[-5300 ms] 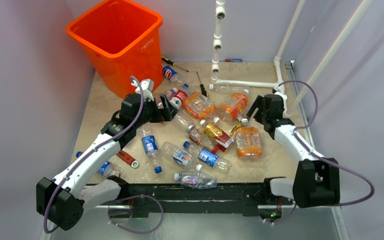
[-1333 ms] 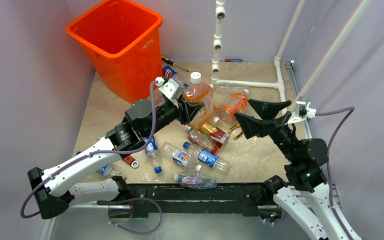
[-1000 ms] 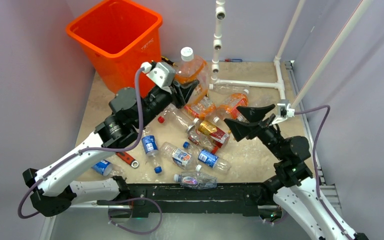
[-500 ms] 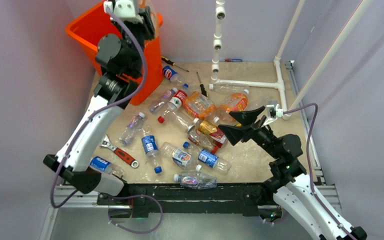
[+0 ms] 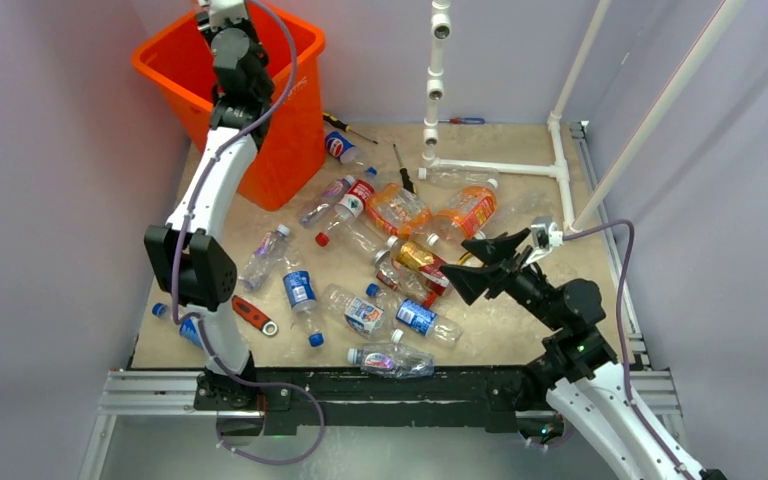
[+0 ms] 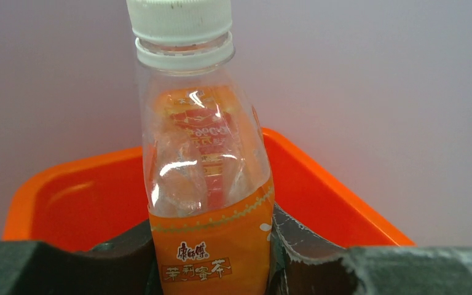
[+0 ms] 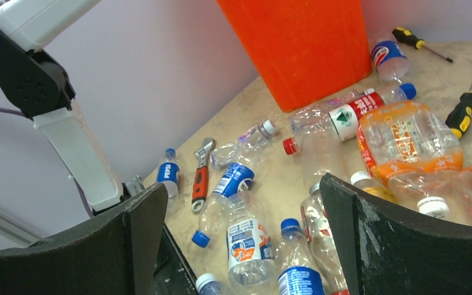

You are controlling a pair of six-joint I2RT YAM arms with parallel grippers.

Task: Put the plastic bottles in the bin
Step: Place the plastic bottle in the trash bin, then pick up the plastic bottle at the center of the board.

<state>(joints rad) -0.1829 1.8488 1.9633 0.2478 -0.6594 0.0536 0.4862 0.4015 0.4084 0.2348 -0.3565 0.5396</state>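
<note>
Your left gripper is clamped around the lower body of one orange-labelled bottle, which stands upright with its white cap on top. The arm is raised high over the far left corner of the table, where the orange bin stands. In the left wrist view the bin's rim and inner wall show behind and below the bottle, so it looks to be over the mouth or just at its edge. The top view crops the gripper, so you cannot tell how well centred it is.

Your right gripper hangs with its jaws spread wide and nothing between them, above the heap of plastic bottles lying across the middle of the table. A red-handled wrench lies near the left edge.

This looks like the drop step for the held bottle. The next move calls for checking that the bottle sits inside the rim, then parting the left jaws to let it fall. Many bottles lie on the table, so the task seems to be at an early stage.
</note>
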